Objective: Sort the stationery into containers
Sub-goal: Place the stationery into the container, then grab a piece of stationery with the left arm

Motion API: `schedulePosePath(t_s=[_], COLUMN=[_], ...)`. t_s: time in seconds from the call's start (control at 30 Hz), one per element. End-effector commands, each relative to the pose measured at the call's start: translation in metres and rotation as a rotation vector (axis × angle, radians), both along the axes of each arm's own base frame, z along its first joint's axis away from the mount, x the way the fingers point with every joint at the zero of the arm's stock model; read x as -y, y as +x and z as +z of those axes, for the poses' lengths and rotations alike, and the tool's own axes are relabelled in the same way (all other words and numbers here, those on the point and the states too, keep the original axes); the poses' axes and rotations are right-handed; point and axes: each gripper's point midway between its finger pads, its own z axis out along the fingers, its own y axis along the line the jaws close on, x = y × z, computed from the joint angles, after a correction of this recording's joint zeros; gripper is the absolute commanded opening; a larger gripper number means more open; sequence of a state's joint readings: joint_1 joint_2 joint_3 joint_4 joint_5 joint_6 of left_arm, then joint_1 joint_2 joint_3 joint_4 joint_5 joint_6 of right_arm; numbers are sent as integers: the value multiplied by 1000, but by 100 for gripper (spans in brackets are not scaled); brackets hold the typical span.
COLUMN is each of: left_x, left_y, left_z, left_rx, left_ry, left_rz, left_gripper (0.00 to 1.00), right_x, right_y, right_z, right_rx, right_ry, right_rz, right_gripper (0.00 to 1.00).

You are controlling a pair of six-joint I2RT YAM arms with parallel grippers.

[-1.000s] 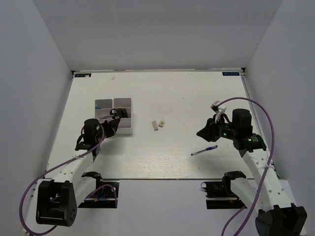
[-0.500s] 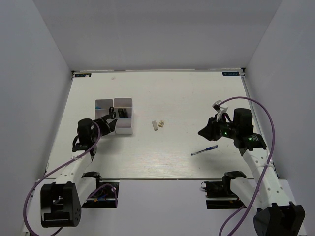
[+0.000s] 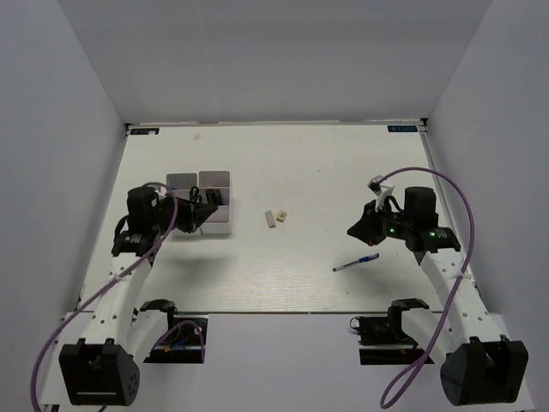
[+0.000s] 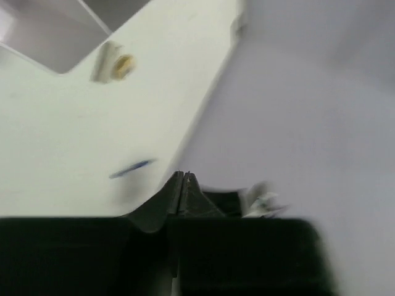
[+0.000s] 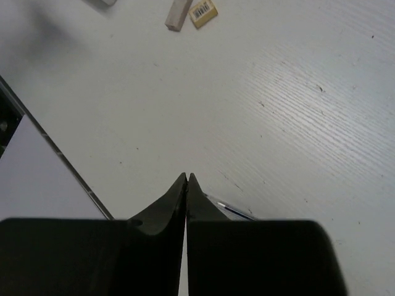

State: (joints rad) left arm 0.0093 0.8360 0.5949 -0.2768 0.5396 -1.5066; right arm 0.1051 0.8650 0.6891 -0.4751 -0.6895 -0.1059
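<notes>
Grey block looks next, for my left claw; my right claw [image 5: 186, 182] hangs near the pen, closed and empty; left claw [image 4: 183, 182] closed too. Right needs opening, then lowering.

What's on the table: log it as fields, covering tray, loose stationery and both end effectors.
tray: left of centre, dark item inside
blocks: two, side by side, centre, outside tray
pen: loose, right side
left end effector: shut, empty, at tray
right end effector: shut, empty, near pen

Lab cell: white walls [image 3: 283, 60], table [image 3: 283, 163] w/ robot arms [image 3: 129, 283]
</notes>
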Motion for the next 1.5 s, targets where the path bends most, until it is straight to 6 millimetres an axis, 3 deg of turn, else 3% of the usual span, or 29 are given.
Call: schedulePosePath(t_s=[0.0, 0.03, 0.07, 0.1, 0.13, 0.17, 0.2, 0.23, 0.27, 0.3, 0.33, 0.37, 0.43, 0.47, 0.5, 0.53, 0.57, 0.63, 0.7, 0.83, 1.1, 1.47], left_x=[23, 25, 25, 22, 29, 33, 31, 43, 47, 51, 59, 64, 77, 81, 96, 102, 105, 122, 127, 138, 143, 146], left_y=[-49, -55, -53, -49, -55, -45, -44, -46, -29, -26, -15, -10, 8, 12, 26, 27, 30, 42, 53, 69, 85, 89], left_z=[-27, -51, -37, -42, -61, -45, -50, -69, -54, -64, -70, -82, -82, -97, -81, -87, -110, -111, -119, -135, -166, -191], left_rx=[13, -69, -24, -4, -70, -9, -17, -64, -21, -48, -59, -91, -101, -143, -90, -99, -160, -154, -167, -219, -262, -292], left_ry=[311, 409, 488, 578, 658, 716, 787, 855, 903, 939, 1016, 1043, 1091, 1111, 1114, 1133, 1166, 1187, 1219, 1162, 1179, 1220], left_rz=[-407, -457, -503, -531, -605, -627, -657, -744, -720, -758, -770, -800, -808, -833, -821, -839, -874, -872, -849, -768, -685, -676], left_gripper=[8, 34, 45, 50, 56, 60, 60, 61, 60, 56, 45, 18, 3, 3, 7, 17, 29, 35, 49, 55, 55, 55], right_x=[4, 5, 9, 11, 11, 17, 18, 22, 26, 26, 28, 31, 31, 33, 32, 35, 35, 36, 37, 35, 34, 34], right_y=[4, 7, 10, 13, 15, 19, 23, 24, 26, 28, 29, 30, 30, 31, 31, 32, 32, 33, 34, 32, 32, 31], right_z=[-10, -15, -17, -21, -22, -27, -27, -33, -36, -38, -41, -43, -45, -47, -46, -46, -48, -49, -48, -47, -45, -45], right_rx=[-57, -87, -94, -109, -116, -125, -127, -147, -152, -158, -176, -178, -183, -184, -180, -178, -181, -183, -179, -180, -176, -178], right_ry=[-31, -41, -67, -79, -86, -117, -126, -151, -169, -179, -186, -195, -201, -204, -203, -209, -214, -220, -222, -215, -205, -202], right_rz=[-25, -32, -56, -65, -73, -102, -113, -129, -146, -150, -160, -174, -176, -184, -183, -194, -195, -198, -200, -191, -187, -185], right_gripper=[0, 3, 20, 35, 56, 60, 62, 62, 57, 49, 40, 30, 28, 28, 28, 30, 32, 33, 33, 34, 36, 36])
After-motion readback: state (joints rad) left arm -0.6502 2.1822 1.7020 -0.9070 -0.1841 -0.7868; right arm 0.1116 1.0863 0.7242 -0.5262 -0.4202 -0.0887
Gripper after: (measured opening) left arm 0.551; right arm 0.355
